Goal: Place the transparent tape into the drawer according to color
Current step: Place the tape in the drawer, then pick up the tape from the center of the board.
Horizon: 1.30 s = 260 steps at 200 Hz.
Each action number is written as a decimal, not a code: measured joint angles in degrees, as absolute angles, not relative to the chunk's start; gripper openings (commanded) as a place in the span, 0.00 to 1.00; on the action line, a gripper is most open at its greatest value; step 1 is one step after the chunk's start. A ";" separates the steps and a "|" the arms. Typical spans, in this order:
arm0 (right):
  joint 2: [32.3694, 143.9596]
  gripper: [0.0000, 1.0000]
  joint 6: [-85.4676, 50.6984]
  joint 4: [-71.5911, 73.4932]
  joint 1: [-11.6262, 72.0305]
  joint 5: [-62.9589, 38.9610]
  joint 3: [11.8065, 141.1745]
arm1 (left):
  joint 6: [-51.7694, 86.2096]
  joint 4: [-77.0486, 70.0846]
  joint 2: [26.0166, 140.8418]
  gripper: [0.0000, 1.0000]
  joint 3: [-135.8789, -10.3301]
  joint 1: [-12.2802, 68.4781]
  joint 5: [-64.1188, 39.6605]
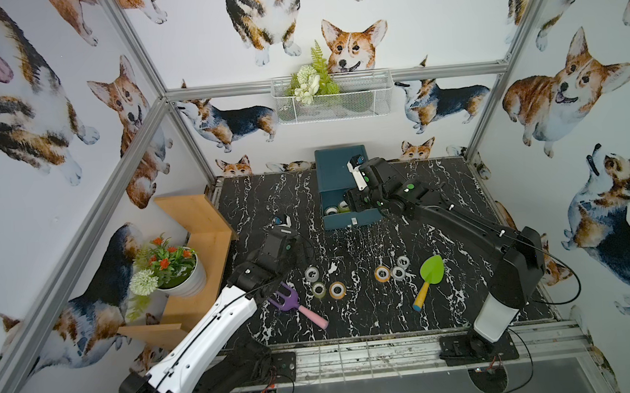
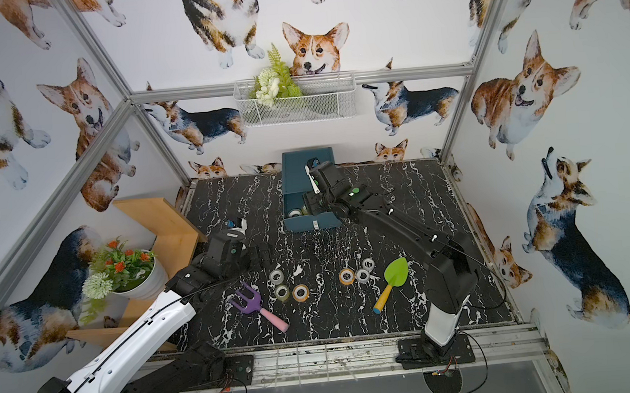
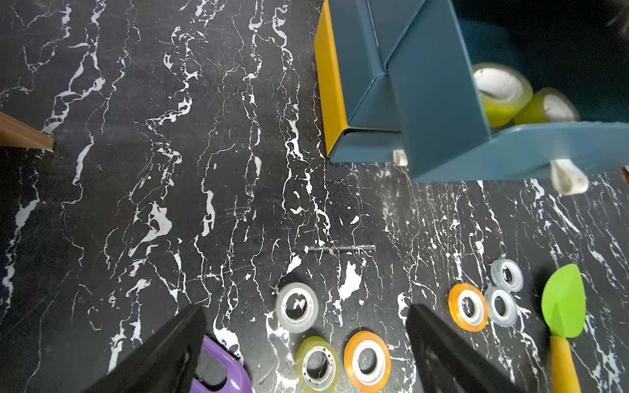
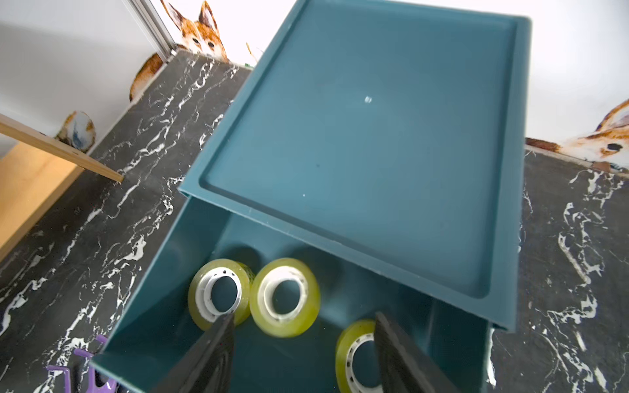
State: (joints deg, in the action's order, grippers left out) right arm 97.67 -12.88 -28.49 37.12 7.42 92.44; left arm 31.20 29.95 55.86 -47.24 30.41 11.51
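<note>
The teal drawer (image 1: 349, 219) stands pulled out of its cabinet (image 1: 336, 169). In the right wrist view three yellow-green transparent tape rolls lie inside it: one (image 4: 219, 294) at the back, a blurred one (image 4: 285, 296) beside it, and one (image 4: 355, 357) on edge next to a finger. My right gripper (image 4: 304, 316) hangs open over the drawer, holding nothing. On the table lie a grey-white roll (image 1: 312, 273), a yellow-green roll (image 1: 318, 289), two orange rolls (image 1: 337, 289) (image 1: 382, 273) and two clear rolls (image 1: 398, 273) (image 1: 402, 261). My left gripper (image 3: 306, 308) is wide open above the grey-white roll (image 3: 296, 307).
A purple toy rake (image 1: 288, 301) lies under the left arm and a green toy trowel (image 1: 430, 272) lies right of the clear rolls. A wooden shelf (image 1: 198, 228) with a flower pot (image 1: 182, 278) stands at the left edge. A yellow panel (image 3: 328, 85) shows on the cabinet's side.
</note>
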 measured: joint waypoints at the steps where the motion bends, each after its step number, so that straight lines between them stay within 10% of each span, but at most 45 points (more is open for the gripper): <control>1: 97.56 0.69 -12.88 -28.49 37.12 7.44 92.42 | 31.20 30.00 55.81 0.98 -47.27 30.41 11.51; 260: 57.80 0.69 -22.20 -18.65 45.25 4.71 52.97 | 32.84 31.94 62.41 0.90 -42.30 37.78 4.16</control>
